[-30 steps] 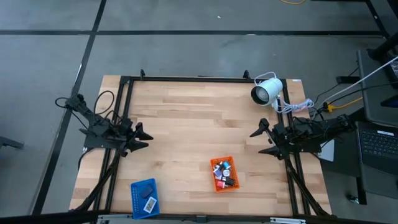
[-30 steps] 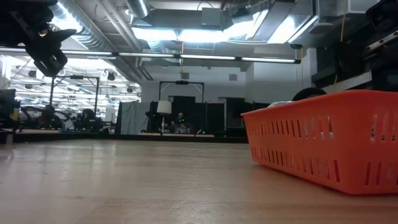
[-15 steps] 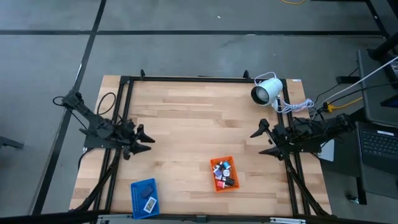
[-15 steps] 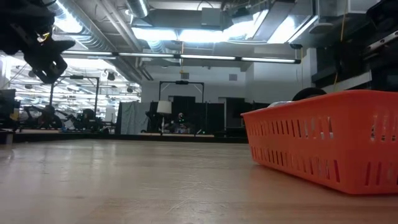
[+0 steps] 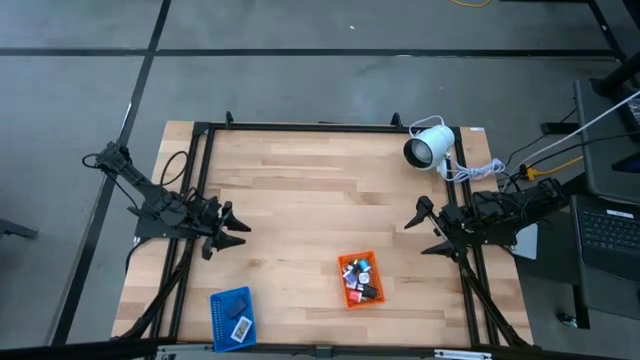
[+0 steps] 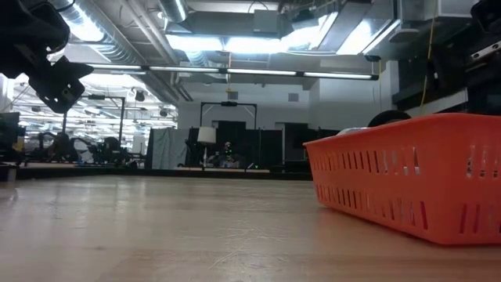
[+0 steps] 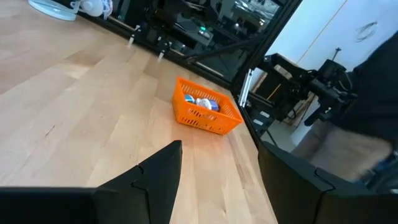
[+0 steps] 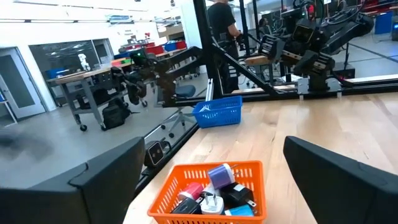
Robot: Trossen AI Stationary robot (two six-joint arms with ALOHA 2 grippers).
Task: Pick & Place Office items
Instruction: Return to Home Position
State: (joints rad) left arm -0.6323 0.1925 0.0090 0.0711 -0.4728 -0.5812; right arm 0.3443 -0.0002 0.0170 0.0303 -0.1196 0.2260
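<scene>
Scene: Two dark arms flank a wooden table (image 5: 300, 195), one at each side edge, with the middle of the board left bare between them.
Left gripper: The left gripper (image 5: 235, 227) hangs above the table's left edge and points inward. Its jaws are half open and hold nothing, as the left wrist view confirms.
Right gripper: The right gripper (image 5: 418, 233) mirrors it at the right edge, just beside a white lamp-like device (image 5: 428, 147). Its jaws are also parted and empty.
Office items: Most of the office items (image 8: 214, 193) are piled in the orange tray (image 6: 407, 188), a jumble of purple, red, white, black and light-blue pieces. The tray stands near the front of the table, closer to the right arm.
Blue tray: The blue tray (image 5: 220, 305) sits at the front left corner, well apart from the orange one, with a small flat piece lying in it.
Loose pieces: None can be seen on the bare wood.
Stage of the job: The sorting looks finished, since both trays are loaded and neither gripper is over one.
Reason for the pose: The arms appear parked at the sides with the jaws left open because nothing remains to carry. This keeps the trays unobstructed.
</scene>
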